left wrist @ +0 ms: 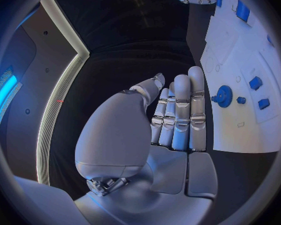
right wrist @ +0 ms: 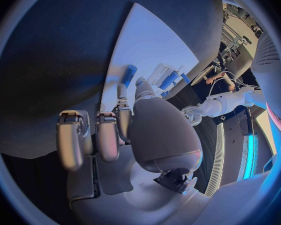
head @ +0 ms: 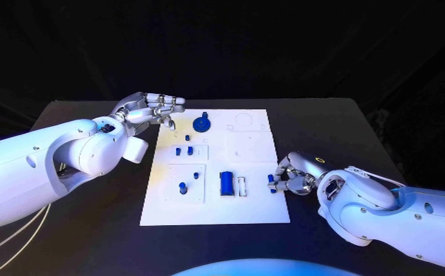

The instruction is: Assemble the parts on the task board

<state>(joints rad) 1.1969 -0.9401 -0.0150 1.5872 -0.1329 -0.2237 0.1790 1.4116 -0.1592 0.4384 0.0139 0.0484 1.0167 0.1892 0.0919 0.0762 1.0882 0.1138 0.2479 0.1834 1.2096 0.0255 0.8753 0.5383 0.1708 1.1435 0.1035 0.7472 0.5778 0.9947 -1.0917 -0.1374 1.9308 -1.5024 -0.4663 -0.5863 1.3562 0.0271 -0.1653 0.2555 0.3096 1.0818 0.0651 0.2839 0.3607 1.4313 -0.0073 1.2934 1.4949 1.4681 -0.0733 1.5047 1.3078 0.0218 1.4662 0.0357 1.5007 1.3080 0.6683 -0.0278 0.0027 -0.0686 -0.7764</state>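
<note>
The white task board (head: 250,208) lies in the middle of the black table. My right hand (head: 292,176) is at the board's right edge and pinches a small blue peg (head: 272,183) between thumb and finger; the right wrist view shows this peg (right wrist: 128,76) sticking out past the fingertips over the board (right wrist: 147,40). My left hand (head: 148,110) hovers at the board's far left corner, and in the left wrist view this hand (left wrist: 178,110) has its fingers straight and holds nothing. A blue gear (head: 204,123) sits on the board close to it.
On the board are two short blue pegs (head: 184,151), a tall blue block (head: 226,182) beside a pale slot, and two more blue pegs (head: 182,188) at the near left. The left wrist view shows the gear (left wrist: 224,96) and the board (left wrist: 240,130).
</note>
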